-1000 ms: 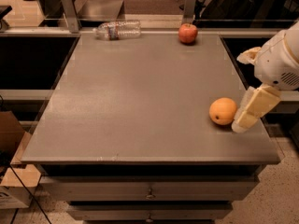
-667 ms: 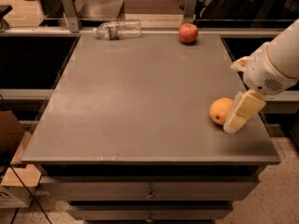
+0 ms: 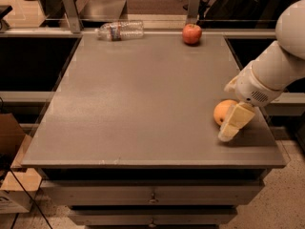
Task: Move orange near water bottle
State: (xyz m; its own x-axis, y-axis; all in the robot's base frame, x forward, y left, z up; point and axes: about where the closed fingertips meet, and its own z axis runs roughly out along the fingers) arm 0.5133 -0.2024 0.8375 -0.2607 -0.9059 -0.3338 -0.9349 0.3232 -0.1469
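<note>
Grey workbench in a dim, warm-lit room

The bench (image 3: 143,104) has a flat matte grey top that narrows toward its far edge, with soft light reflecting off the middle. Under the front edge are grey drawers (image 3: 152,197) with small handles. Two upright metal posts stand along the far edge, one at the far left corner (image 3: 70,6) and one toward the far right corner (image 3: 193,4), joined by a pale rail. Dark recesses lie beyond the left and right edges. A cardboard box (image 3: 10,147) sits on the floor off the front left corner, with a thin black cable (image 3: 28,197) beside it. Speckled floor (image 3: 286,199) shows off the front right corner. The gripper (image 3: 232,125) hangs low over the top near the right edge.
</note>
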